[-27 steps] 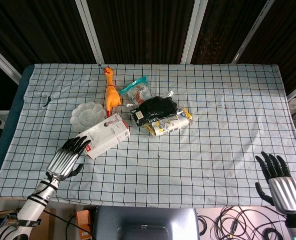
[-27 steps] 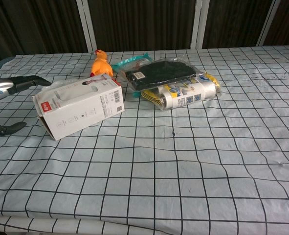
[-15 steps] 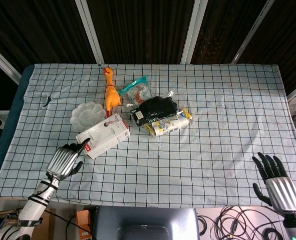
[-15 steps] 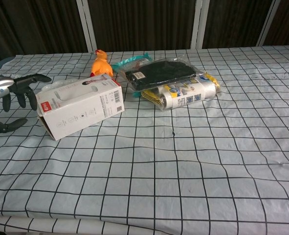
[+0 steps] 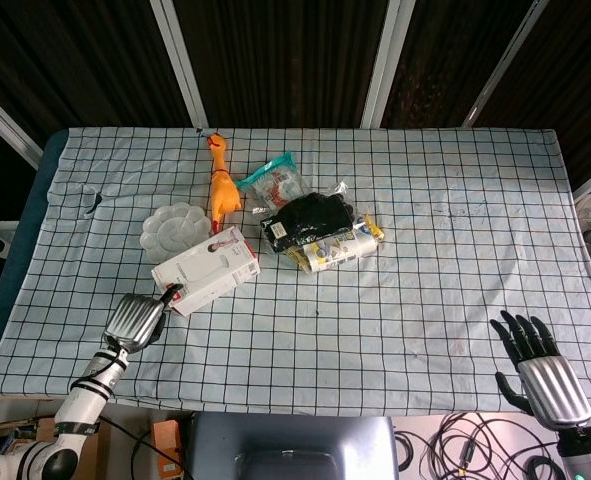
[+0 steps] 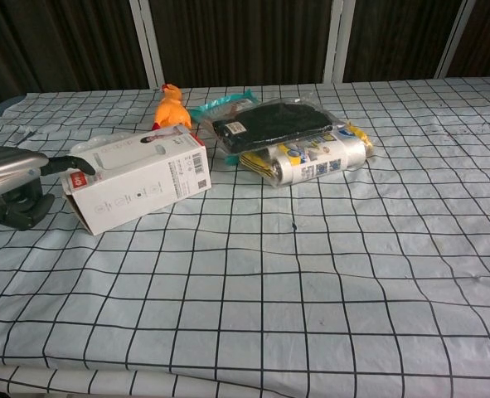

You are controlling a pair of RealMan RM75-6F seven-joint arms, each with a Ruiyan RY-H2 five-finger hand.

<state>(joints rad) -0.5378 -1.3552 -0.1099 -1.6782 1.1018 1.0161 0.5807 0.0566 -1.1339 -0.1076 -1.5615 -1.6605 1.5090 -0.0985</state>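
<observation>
White box [image 5: 206, 271] lies flat on the counter [image 5: 435, 240], long axis slanting away from the left hand [image 5: 138, 318], whose mostly curled fingers touch its near end; right hand [image 5: 535, 365] spread empty, well apart

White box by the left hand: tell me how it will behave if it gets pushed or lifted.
The white box looks like stiff cardboard with flat faces, so it should slide on the checked cloth rather than roll. It lies on a long side, so tipping seems unlikely. The left hand touches one end with a fingertip; a push there would probably swivel it.
</observation>
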